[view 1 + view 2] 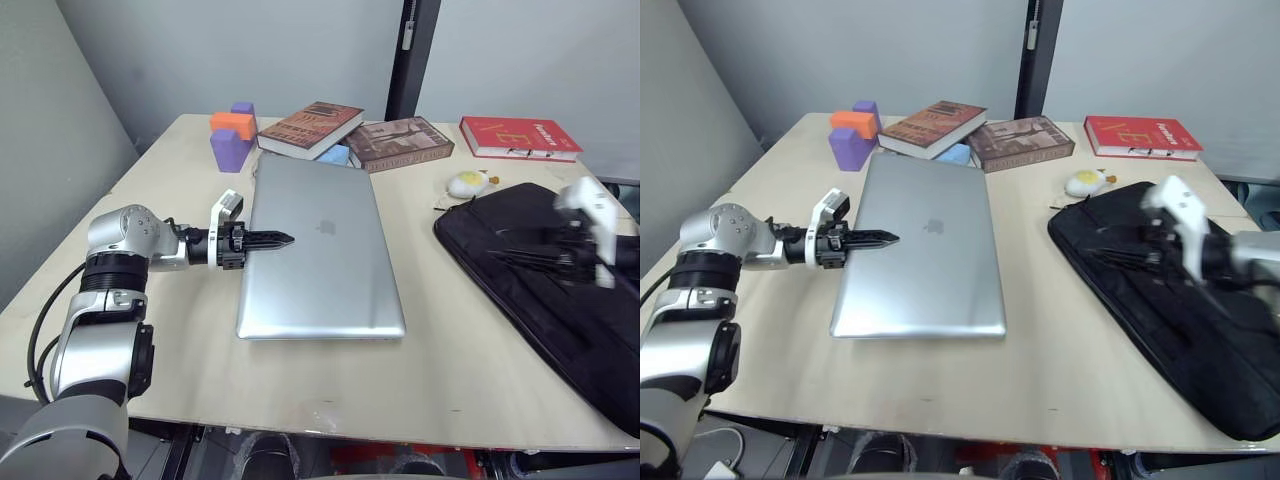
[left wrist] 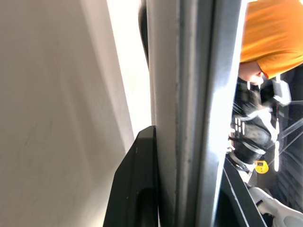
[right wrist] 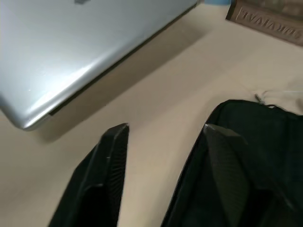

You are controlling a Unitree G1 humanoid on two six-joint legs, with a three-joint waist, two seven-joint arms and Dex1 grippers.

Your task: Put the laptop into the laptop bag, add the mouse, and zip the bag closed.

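At frame centre the laptop (image 1: 320, 250) is held up off the table (image 1: 430, 370), my left gripper (image 1: 283, 239) apparently clamping its edge; right gripper (image 3: 165, 137), jaws wide, over the bag (image 1: 560, 290). Nothing packed yet.

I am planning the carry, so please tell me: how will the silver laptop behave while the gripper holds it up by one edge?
The laptop is a thin metal slab, so probably stiff. Its smooth lid looks slippery. The left gripper is clamped on its left edge, so the far side may sag or pivot.
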